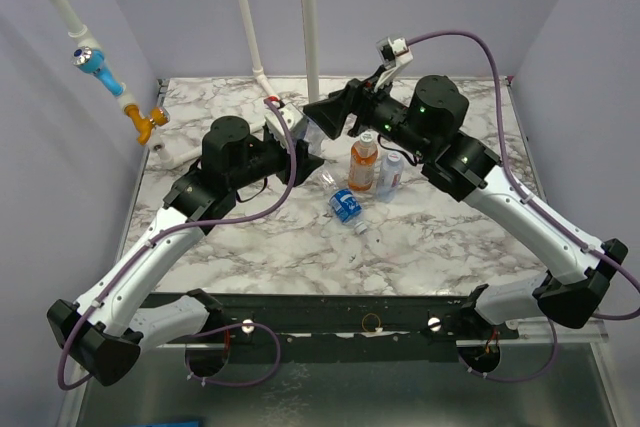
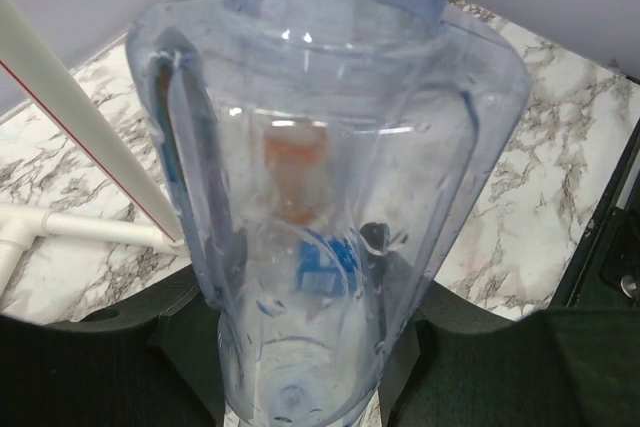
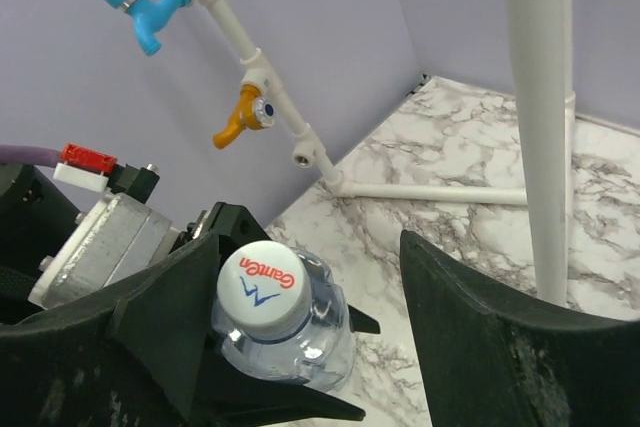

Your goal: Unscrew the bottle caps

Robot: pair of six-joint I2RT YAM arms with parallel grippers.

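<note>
A clear blue-tinted bottle [image 2: 330, 197] is held upright between my left gripper's [image 2: 300, 347] fingers, which are shut on its lower body. Its white printed cap [image 3: 262, 282] is on the neck. My right gripper [image 3: 330, 317] hovers over it, open wide, with the cap close beside its left finger [image 3: 150, 337] and far from the right finger [image 3: 500, 347]. From above, both grippers [image 1: 300, 152] [image 1: 332, 112] meet at the held bottle [image 1: 312, 134]. An orange bottle [image 1: 363, 162] and a clear bottle [image 1: 393, 172] stand mid-table. A blue-labelled bottle [image 1: 346, 205] lies in front.
White pipes run along the back left wall, with a blue tap [image 1: 90, 59] and an orange tap [image 1: 148, 122]. Two vertical white pipes [image 1: 310, 17] rise behind the grippers, one close by [image 3: 540, 117]. A horizontal pipe [image 3: 430, 192] lies on the marble table [image 1: 450, 237].
</note>
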